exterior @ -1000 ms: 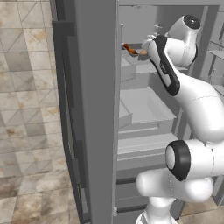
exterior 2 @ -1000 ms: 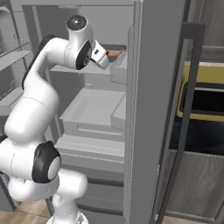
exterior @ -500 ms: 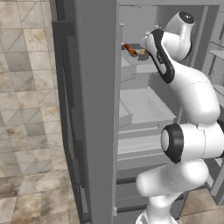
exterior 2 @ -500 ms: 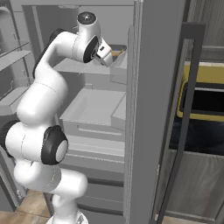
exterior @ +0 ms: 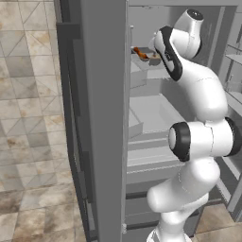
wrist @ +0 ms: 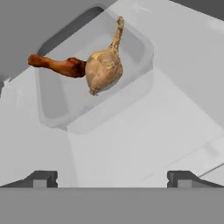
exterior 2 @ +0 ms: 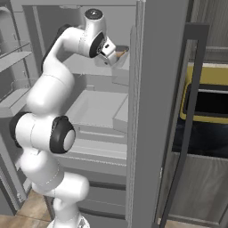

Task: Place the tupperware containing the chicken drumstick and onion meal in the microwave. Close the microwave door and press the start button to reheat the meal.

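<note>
The fingers (wrist: 109, 178) stood wide apart at the frame's bottom, holding nothing. If they closed on only a thin part of the rim, the tupperware (wrist: 57, 111), on a fridge shelf (wrist: 144, 140) in the upper middle, might tip. Inside lay the chicken drumstick (wrist: 57, 65) touching the onion (wrist: 103, 70).

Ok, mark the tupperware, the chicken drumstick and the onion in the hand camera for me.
tupperware (wrist: 51, 101): hand view, on a bare part of its grey see-through floor, left of the food.
chicken drumstick (wrist: 57, 65): hand view, on the middle of the orange-brown meat.
onion (wrist: 103, 71): hand view, on the round body of the bulb.
</note>
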Robot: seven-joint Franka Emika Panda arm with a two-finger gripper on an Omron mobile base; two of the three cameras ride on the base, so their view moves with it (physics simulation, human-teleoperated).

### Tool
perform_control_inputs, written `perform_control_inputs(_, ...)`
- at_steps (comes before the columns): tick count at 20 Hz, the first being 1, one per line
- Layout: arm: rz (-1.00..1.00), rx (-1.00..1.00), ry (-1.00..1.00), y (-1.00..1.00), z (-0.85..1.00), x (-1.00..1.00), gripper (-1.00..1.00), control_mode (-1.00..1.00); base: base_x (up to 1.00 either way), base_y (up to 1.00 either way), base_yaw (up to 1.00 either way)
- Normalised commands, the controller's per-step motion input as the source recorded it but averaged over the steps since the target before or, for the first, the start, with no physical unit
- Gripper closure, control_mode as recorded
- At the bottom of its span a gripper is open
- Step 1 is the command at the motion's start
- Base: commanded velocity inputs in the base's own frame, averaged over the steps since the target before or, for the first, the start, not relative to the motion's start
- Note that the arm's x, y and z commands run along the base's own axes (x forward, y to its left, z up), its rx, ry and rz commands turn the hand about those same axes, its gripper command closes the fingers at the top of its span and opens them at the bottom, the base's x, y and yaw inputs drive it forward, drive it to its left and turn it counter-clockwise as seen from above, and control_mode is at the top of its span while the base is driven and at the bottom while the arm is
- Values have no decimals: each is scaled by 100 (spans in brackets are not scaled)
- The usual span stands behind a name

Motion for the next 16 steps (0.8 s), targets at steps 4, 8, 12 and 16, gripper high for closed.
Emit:
perform_control_inputs(4,0,0,2,0,-14,27,-100,-100,0,0,0)
perform_control_inputs(8,0,0,1,0,-16,28,-100,-100,0,0,0)
perform_control_inputs(12,0,0,2,0,-11,33,-100,-100,0,0,0)
perform_control_inputs(16,0,0,1,0,-2,39,-100,-100,0,0,0)
